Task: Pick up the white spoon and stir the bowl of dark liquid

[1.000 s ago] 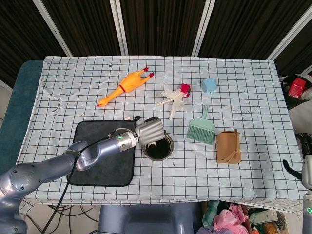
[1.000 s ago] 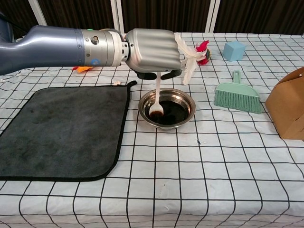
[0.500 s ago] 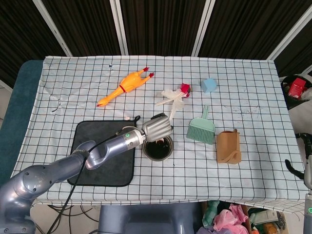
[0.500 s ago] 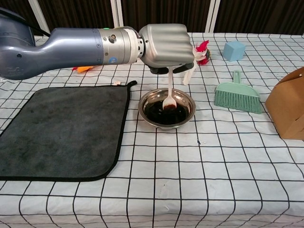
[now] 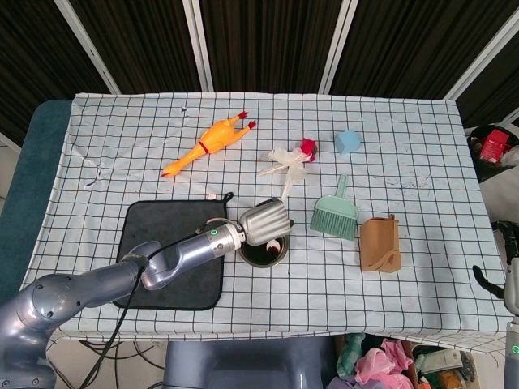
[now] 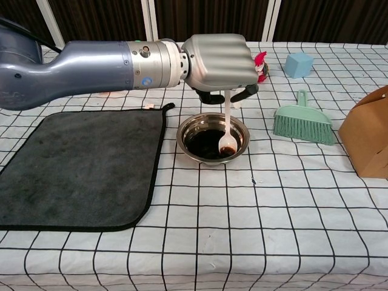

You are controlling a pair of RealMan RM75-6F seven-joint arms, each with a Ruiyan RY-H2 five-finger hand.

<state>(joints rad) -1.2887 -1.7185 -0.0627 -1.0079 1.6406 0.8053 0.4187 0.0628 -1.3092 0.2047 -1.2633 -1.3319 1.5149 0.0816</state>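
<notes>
Over the metal bowl [image 6: 213,138], the left hand [image 6: 219,60] hangs with its fingers curled tight around the top of the white spoon [image 6: 227,126], knuckles facing the chest camera. That low view gives what the overhead one cannot: the spoon's whole length below the fist, its long axis nearly upright, handle up in the grip and the bowl end pointing down. The spoon's tip sits at the surface of the dark liquid [image 6: 206,144], toward the bowl's right side, and it looks stained brown. From the head view the left hand [image 5: 267,222] covers most of the bowl [image 5: 261,251], so only a pale sliver of the spoon [image 5: 274,244] shows under the fingers and its tilt cannot be read there.

The head view in turn shows the layout around the bowl. A dark cloth mat [image 5: 186,275] lies just to the bowl's left, with the forearm crossing above it. A green dustpan brush [image 5: 334,214] lies to the bowl's right, and a brown paper box [image 5: 379,244] stands further right. Beyond the bowl are a white-and-red bundle [image 5: 292,159], an orange rubber chicken [image 5: 208,144] off to the far left, and a blue cube [image 5: 348,142] to the far right.

The right hand [image 5: 492,284] shows with its dark fingers, silver palm and part of the forearm at the frame's right edge, well apart from the bowl; whether it is spread or closed cannot be told.
</notes>
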